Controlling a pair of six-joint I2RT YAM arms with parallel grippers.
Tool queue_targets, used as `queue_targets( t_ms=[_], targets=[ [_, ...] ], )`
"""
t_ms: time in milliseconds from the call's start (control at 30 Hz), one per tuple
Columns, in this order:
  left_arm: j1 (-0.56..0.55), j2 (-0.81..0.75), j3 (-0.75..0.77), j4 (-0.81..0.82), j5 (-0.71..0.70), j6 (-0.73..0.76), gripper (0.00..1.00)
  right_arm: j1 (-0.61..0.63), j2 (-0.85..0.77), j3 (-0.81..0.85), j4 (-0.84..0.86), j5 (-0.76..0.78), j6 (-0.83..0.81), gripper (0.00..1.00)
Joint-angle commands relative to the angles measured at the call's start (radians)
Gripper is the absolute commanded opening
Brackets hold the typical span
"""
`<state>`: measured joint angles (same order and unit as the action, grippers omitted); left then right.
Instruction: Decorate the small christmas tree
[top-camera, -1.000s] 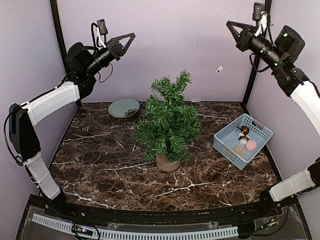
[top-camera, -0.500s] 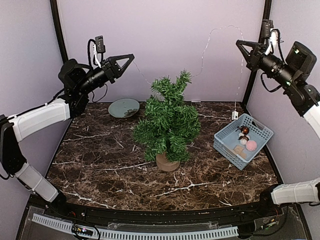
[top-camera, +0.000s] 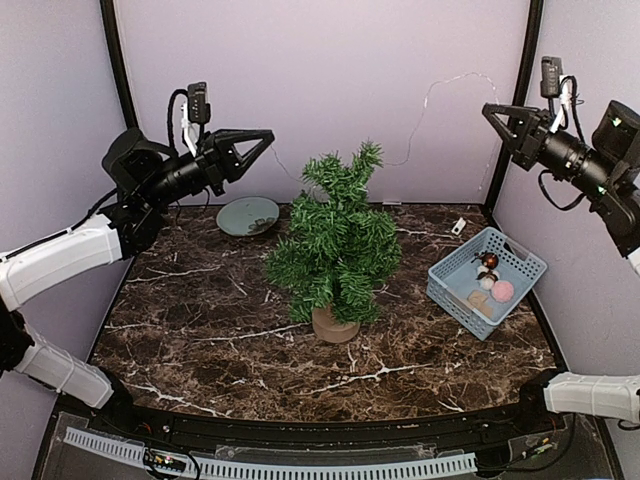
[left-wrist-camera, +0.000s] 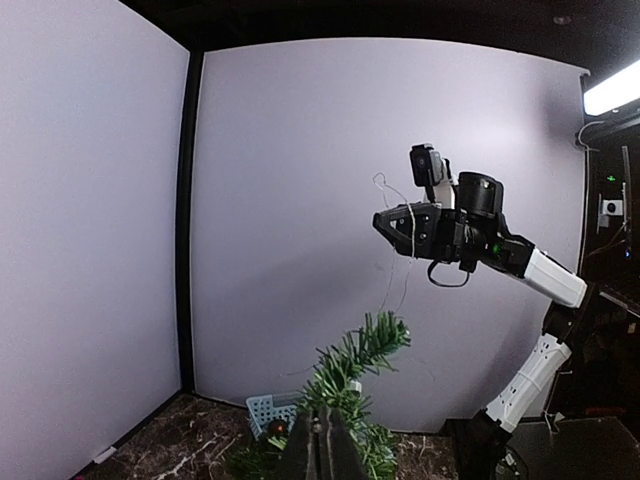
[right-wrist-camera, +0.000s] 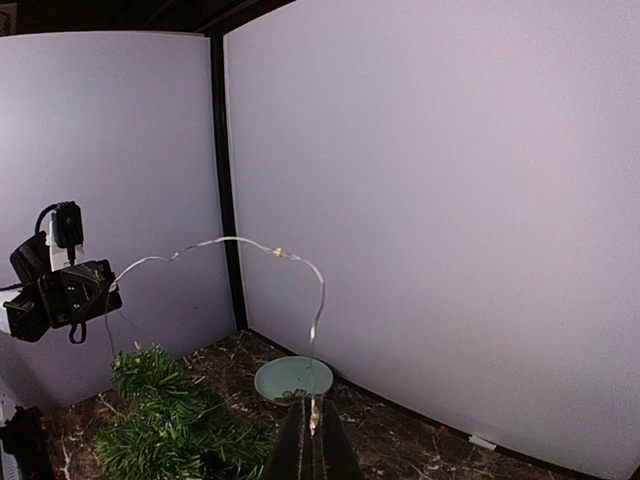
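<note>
1. Lilac walls enclose your dark marble table (top-camera: 200, 330). Only the overhead view shows the whole small christmas tree (top-camera: 335, 240), dark green on a tan stump, at the table's centre.
2. Your left gripper (top-camera: 266, 134) has its jaws pinched shut on a thin silver light wire (top-camera: 432, 92).
3. Your right gripper (top-camera: 488, 108) is clamped on the same wire. Its wrist view shows the strand arching up from the fingertips.

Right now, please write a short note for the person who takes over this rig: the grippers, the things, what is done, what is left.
Left gripper: shut on the light wire, raised left of the small christmas tree.
Right gripper: shut on the same wire, raised at right.
Tree: upright mid-table, no ornaments on it.
Balls: in the blue basket.
Done: wire lifted. Left: drape it, hang balls.
</note>
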<state>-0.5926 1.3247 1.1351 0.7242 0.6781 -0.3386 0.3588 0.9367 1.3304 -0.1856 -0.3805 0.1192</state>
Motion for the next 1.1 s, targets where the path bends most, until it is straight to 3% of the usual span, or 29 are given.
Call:
queue_targets(
  t_ms=[0,233,433,767,1067],
  targets=[
    [-0.055,-0.045,-0.033,-0.101,0.047,0.118,0.00,-0.004,-0.040,-0.031,-0.062,-0.121,0.030,0.00],
    [-0.153,-0.037,-0.029,-0.203,0.073,0.224,0.00,0.004,-0.084,-0.060,-0.113,-0.364,0.047,0.00],
    [-0.202,0.000,-0.017,-0.280,0.053,0.296,0.00,0.060,-0.115,-0.124,-0.088,-0.464,0.107,0.00],
    [-0.268,0.050,-0.014,-0.399,-0.080,0.447,0.00,0.261,-0.093,-0.192,-0.027,-0.436,0.161,0.00],
    [-0.275,0.016,-0.067,-0.402,-0.132,0.458,0.00,0.525,0.001,-0.162,-0.103,-0.270,0.088,0.00]
  ],
)
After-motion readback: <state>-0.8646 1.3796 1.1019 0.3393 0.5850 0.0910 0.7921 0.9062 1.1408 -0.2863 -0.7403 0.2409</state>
